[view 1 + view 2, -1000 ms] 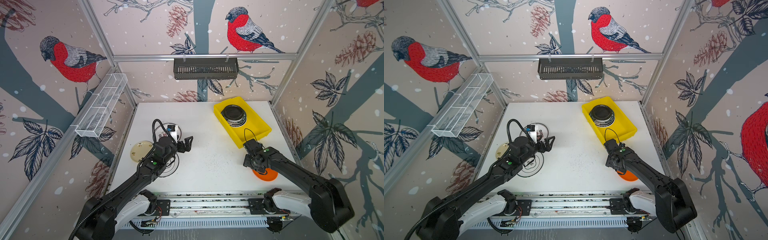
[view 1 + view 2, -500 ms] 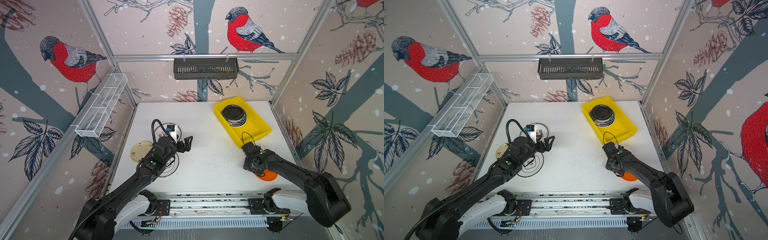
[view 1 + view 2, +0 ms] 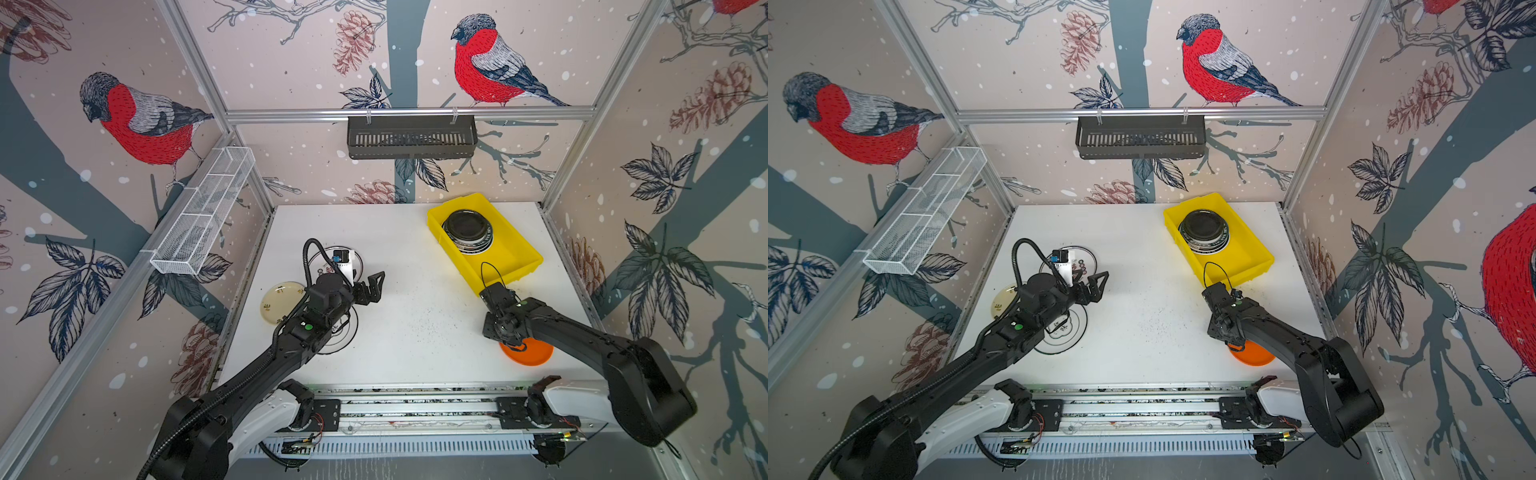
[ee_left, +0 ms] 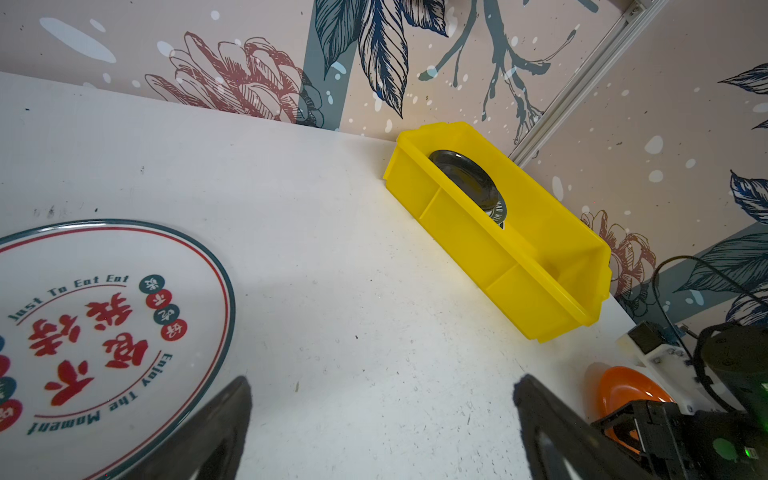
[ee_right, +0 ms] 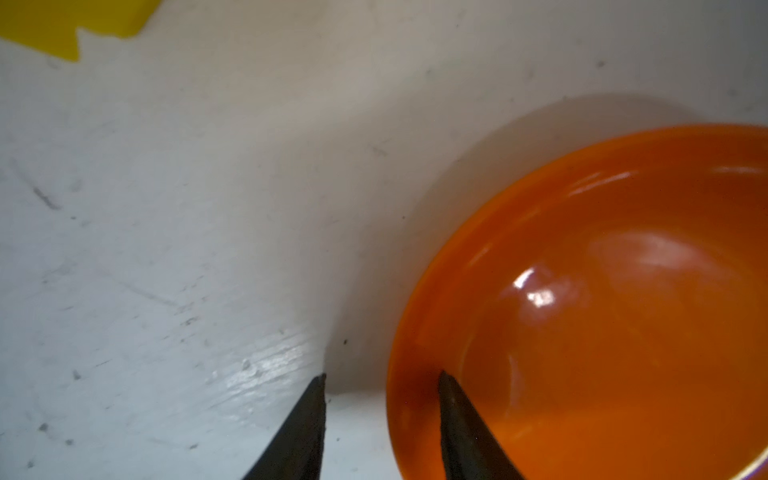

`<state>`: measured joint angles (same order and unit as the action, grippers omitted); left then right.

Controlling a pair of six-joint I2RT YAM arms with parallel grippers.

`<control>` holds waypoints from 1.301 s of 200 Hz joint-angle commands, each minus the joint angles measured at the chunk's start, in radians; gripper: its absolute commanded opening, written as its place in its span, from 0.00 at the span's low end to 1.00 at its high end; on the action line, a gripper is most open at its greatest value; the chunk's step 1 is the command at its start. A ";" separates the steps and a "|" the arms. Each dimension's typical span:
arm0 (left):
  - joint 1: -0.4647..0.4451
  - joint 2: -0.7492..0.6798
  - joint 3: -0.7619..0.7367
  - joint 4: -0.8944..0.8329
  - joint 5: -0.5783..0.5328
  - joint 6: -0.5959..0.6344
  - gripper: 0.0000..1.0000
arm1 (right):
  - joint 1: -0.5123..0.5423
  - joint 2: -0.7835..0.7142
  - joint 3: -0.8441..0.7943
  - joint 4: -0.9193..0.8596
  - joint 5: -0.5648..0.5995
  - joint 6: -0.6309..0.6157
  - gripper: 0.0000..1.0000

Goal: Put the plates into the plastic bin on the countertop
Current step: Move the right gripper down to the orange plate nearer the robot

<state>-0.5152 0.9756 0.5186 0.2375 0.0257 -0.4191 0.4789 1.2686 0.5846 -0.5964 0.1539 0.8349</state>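
While jaws straddle its rim, orange plate

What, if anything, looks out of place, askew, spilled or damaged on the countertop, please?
Nothing looks damaged. The yellow plastic bin sits skewed, its sides at an angle to the edges of the countertop. Fine dark specks lie scattered over the middle of it, like spilled grit.
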 commanded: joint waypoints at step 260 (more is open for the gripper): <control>-0.005 -0.020 -0.002 0.005 -0.008 0.004 0.98 | -0.019 -0.054 -0.064 0.176 -0.247 -0.033 0.83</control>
<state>-0.5175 0.9615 0.5167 0.2268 0.0231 -0.4191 0.4633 1.2079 0.5442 -0.5163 0.0475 0.8089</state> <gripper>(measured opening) 0.979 0.833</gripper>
